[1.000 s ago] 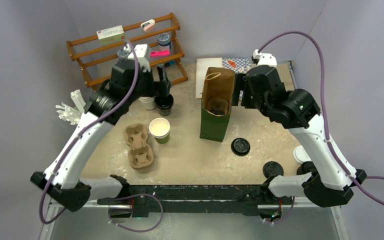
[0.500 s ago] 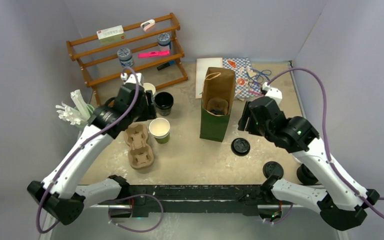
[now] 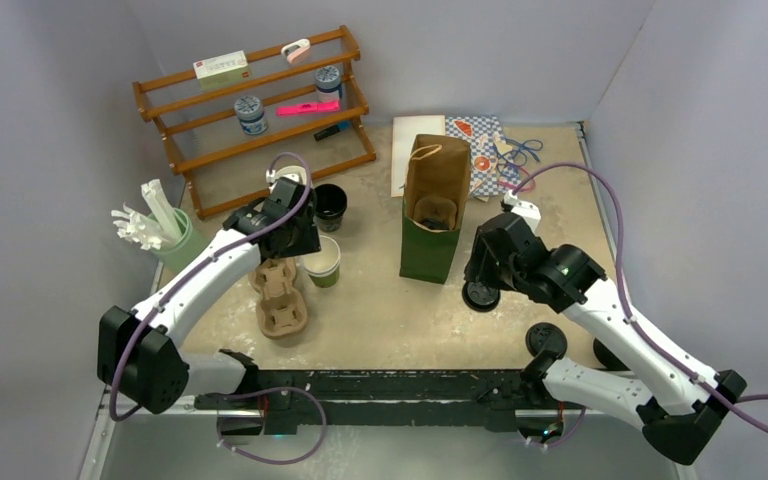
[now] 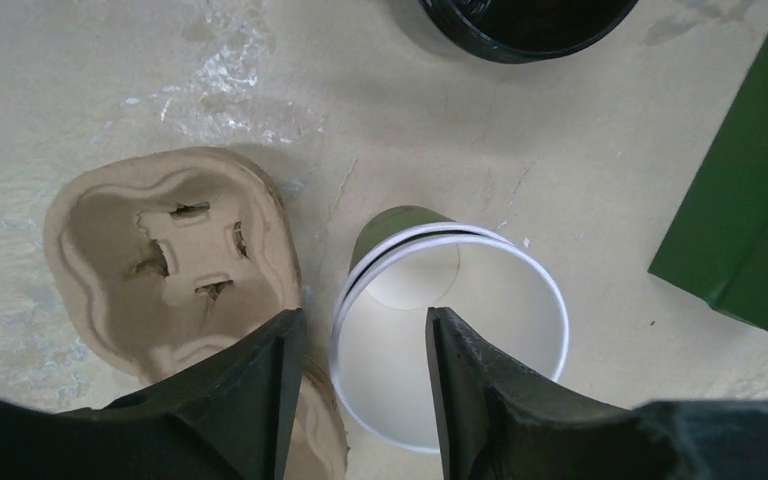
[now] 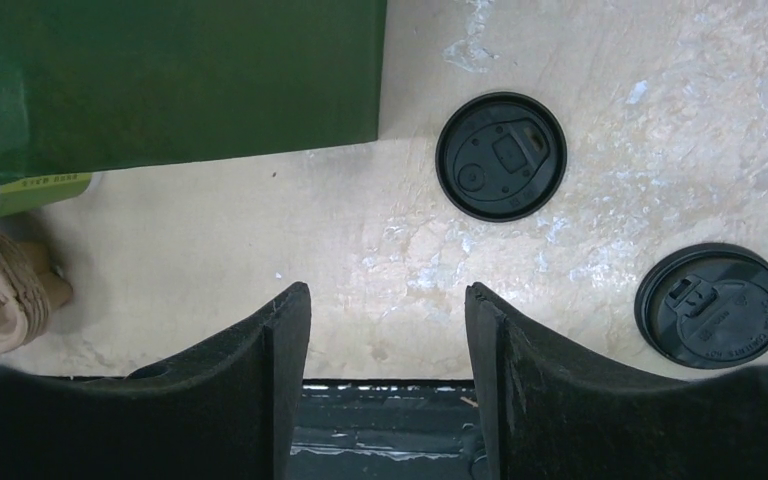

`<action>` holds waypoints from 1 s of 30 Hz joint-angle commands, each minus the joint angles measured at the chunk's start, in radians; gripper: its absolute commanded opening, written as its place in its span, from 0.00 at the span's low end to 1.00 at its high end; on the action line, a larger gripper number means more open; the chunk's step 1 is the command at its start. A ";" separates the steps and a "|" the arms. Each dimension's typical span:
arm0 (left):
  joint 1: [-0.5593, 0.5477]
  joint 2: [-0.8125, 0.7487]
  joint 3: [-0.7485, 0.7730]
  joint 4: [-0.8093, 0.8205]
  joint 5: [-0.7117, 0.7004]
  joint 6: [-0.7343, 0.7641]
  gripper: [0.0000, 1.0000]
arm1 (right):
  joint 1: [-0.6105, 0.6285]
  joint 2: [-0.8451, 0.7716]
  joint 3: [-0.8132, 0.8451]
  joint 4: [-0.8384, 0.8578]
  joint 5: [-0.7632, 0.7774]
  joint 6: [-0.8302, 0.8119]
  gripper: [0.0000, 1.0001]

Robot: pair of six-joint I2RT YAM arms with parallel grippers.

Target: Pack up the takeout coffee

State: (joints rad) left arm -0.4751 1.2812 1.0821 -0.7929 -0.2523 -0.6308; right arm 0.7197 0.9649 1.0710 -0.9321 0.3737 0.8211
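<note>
Top external view: you see the paper bag (image 3: 430,235) standing upright in the middle of the desk (image 3: 380,320). Its mouth is open to the ceiling, so a cup can go straight down and stay level.
Takeout coffee (image 3: 438,213): a dark round top sits low inside the bag. I take it for the lidded cup, but the bag wall hides its green side, so treat that as a judgement.
Left tool (image 4: 365,322): its fingers are spread and pinch nothing. It hangs above the lidless cup (image 4: 450,345) and the cardboard carrier (image 4: 165,260), with one finger over each.
Lidless cup: it stands upright just beside the carrier, white inside and empty. It has no lid on it, and it is still to be packed.
Right tool (image 5: 385,295): its fingers are spread and it holds nothing. It hangs over bare desk on the near side of the bag.
Loose lids: the nearer lid (image 5: 501,156) lies flat close to the bag's corner, and the second lid (image 5: 711,305) lies well apart from it. Both are spares, away from any cup.
Black cup (image 3: 329,203): it stands upright behind the lidless cup, clear of the left tool.
Progress: judging by what lies in the bag and by the lidless cup still on the desk, the packing is still under way.
Risk: the bag is tall, narrow and probably light. Your right arm is close to it and a brush could tip it, so keep clear.
</note>
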 commanded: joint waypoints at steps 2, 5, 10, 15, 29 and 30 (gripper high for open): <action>0.016 0.016 -0.038 0.089 0.033 -0.024 0.45 | -0.002 0.015 0.010 0.012 0.000 0.010 0.60; 0.018 0.023 -0.033 0.079 0.028 -0.020 0.33 | -0.001 0.018 0.011 0.011 0.008 0.010 0.59; 0.019 0.005 0.001 0.044 -0.011 -0.006 0.19 | 0.000 0.033 0.016 0.016 0.012 0.009 0.59; 0.019 -0.005 0.041 0.007 0.002 0.014 0.02 | -0.001 0.055 0.025 0.054 -0.024 -0.019 0.57; 0.019 -0.048 0.125 -0.050 0.173 0.005 0.00 | 0.060 0.027 -0.046 0.490 -0.323 -0.182 0.65; 0.019 -0.052 0.128 -0.049 0.189 0.000 0.00 | 0.107 0.013 -0.074 0.561 -0.303 -0.194 0.66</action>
State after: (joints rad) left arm -0.4641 1.2682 1.1564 -0.8394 -0.1627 -0.6319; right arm 0.7334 1.0203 1.0603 -0.6250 0.1703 0.6914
